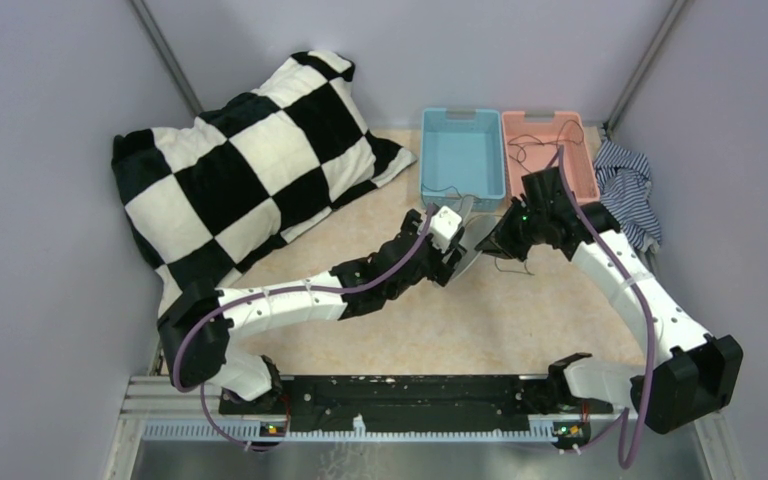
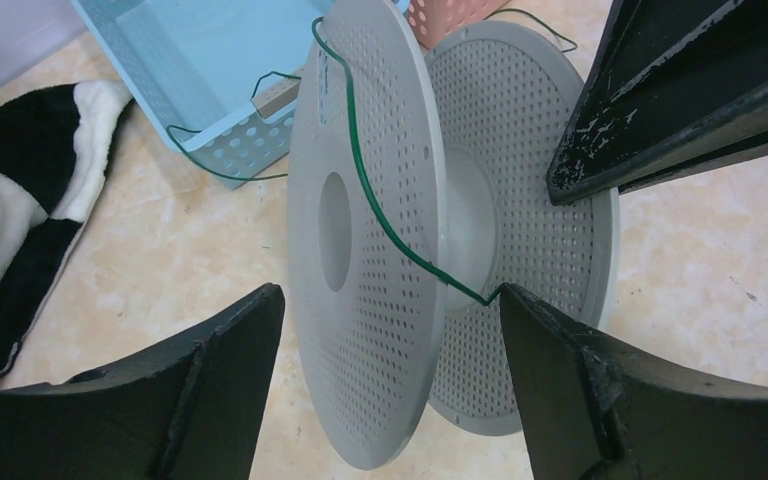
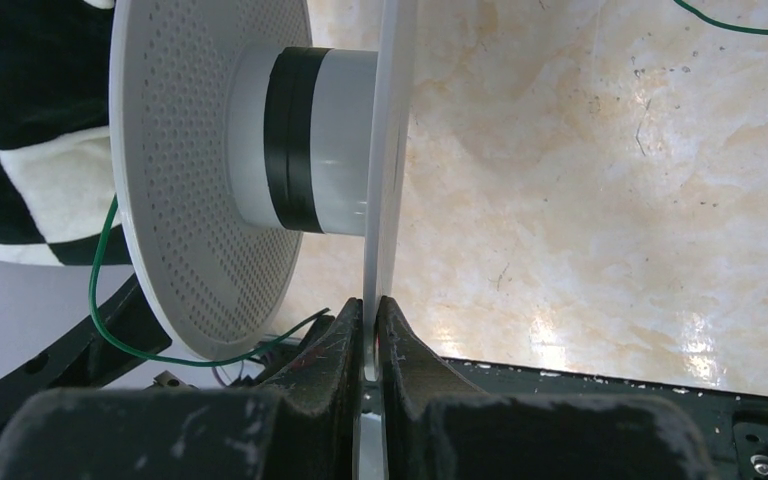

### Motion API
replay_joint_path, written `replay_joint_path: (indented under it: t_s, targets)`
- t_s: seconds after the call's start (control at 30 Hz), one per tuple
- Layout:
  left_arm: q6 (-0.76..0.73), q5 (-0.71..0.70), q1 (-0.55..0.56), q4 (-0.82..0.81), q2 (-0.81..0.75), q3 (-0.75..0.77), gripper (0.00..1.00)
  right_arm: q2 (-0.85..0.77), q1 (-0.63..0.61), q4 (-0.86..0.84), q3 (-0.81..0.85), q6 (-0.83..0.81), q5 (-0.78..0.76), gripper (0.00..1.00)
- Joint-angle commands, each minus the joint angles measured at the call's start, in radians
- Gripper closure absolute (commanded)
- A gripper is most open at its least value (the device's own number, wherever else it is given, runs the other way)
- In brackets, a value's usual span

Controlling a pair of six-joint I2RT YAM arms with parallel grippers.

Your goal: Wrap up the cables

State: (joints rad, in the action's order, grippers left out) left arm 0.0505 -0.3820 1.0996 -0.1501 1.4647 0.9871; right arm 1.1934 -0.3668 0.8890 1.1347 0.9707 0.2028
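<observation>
A pale grey perforated spool [image 1: 470,247] is held on edge above the table's middle. My right gripper [image 3: 372,310] is shut on the rim of one flange of the spool [image 3: 200,150], whose hub carries a dark wound band [image 3: 290,150]. My left gripper [image 2: 390,300] is open, its fingers either side of the near flange of the spool [image 2: 360,330]. A thin cable [image 2: 360,170], greenish in the wrist views, runs from the blue bin over the flange rim down to the hub, reaching a finger of my left gripper. The cable also loops below the spool [image 3: 110,330].
A black-and-white checkered pillow [image 1: 250,170] fills the back left. A blue bin [image 1: 460,150] and a pink bin [image 1: 550,140] holding thin wires stand at the back. A striped cloth [image 1: 625,185] lies at the right. A loose wire [image 1: 510,265] lies under the right gripper.
</observation>
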Motion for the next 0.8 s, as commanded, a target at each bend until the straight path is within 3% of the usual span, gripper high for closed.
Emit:
replay_joint_path:
  t_s: [0.0, 0.07, 0.37, 0.6, 0.77]
  targets:
    - [0.025, 0.001, 0.003, -0.049, -0.003, 0.025, 0.14, -0.011, -0.012, -0.086, 0.003, 0.014, 0.031, 1.00]
    - [0.036, 0.006, 0.003, -0.052, -0.004, 0.033, 0.09, -0.013, -0.012, -0.088, 0.003, 0.014, 0.032, 1.00]
    - [0.035, 0.006, 0.003, -0.077, -0.007, 0.051, 0.08, -0.015, -0.013, -0.097, -0.004, 0.016, 0.038, 1.00]
    - [0.058, -0.019, 0.003, -0.087, -0.004, 0.042, 0.15, -0.019, -0.013, -0.102, -0.010, 0.019, 0.043, 1.00]
    - [0.071, -0.036, 0.004, -0.086, -0.003, 0.036, 0.27, -0.023, -0.013, -0.107, -0.014, 0.022, 0.046, 1.00]
